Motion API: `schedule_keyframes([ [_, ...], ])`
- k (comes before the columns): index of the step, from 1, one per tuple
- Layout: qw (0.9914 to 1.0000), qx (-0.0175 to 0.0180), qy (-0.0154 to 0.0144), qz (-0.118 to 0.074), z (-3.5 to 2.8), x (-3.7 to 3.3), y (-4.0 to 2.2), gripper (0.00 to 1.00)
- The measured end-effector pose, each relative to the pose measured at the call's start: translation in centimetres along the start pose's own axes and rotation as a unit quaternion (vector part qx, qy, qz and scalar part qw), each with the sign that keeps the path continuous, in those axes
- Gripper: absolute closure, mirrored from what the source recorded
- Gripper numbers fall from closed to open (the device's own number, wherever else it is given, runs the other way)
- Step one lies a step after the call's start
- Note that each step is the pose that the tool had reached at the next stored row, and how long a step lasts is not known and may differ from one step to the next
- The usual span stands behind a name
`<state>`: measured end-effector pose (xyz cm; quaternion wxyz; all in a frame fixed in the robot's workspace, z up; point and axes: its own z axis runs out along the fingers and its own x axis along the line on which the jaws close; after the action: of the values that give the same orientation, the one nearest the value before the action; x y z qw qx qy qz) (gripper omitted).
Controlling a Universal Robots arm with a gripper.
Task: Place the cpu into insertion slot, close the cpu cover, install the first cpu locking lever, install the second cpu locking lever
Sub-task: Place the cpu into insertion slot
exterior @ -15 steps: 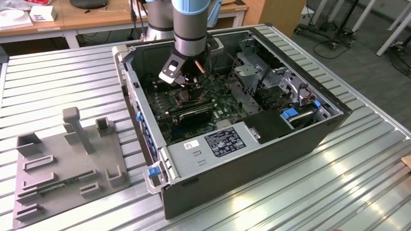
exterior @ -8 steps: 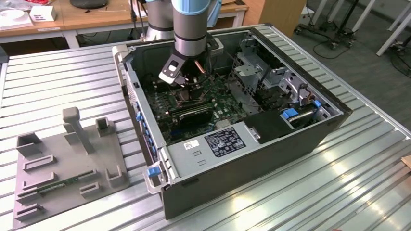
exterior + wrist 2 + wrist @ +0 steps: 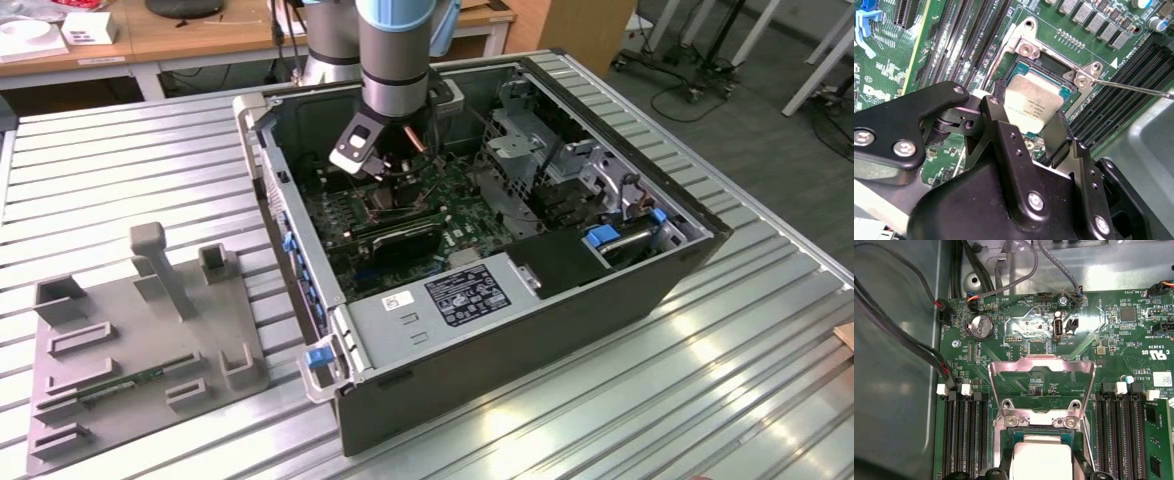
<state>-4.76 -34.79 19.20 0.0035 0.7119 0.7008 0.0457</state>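
Note:
Inside the open computer case (image 3: 534, 310), my gripper (image 3: 387, 178) is low over the green motherboard. In both wrist views its black fingers (image 3: 998, 102) flank the cpu (image 3: 1031, 100), a pale silvery-tan square, and press on two opposite edges. The cpu (image 3: 1041, 460) lies within the dark insertion slot (image 3: 1050, 62), level with its metal rim. The cpu cover (image 3: 1041, 363), a silver frame with a big window, stands tilted up and open behind the slot. A thin locking lever (image 3: 1134, 88) sticks out sideways past the slot's corner.
Long black memory slots (image 3: 966, 435) run on both sides of the socket. Black cables (image 3: 914, 345) and a coin battery (image 3: 980, 326) lie beyond the cover. On the exterior view's left, a grey fixture plate (image 3: 134, 350) sits on the ribbed metal table (image 3: 747, 370).

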Motion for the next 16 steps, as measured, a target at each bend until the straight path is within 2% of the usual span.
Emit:
schedule_keyframes([
  [16,1.00000,0.0001,-0.0001,0.000,0.21,-0.01,-0.03,0.46],
])
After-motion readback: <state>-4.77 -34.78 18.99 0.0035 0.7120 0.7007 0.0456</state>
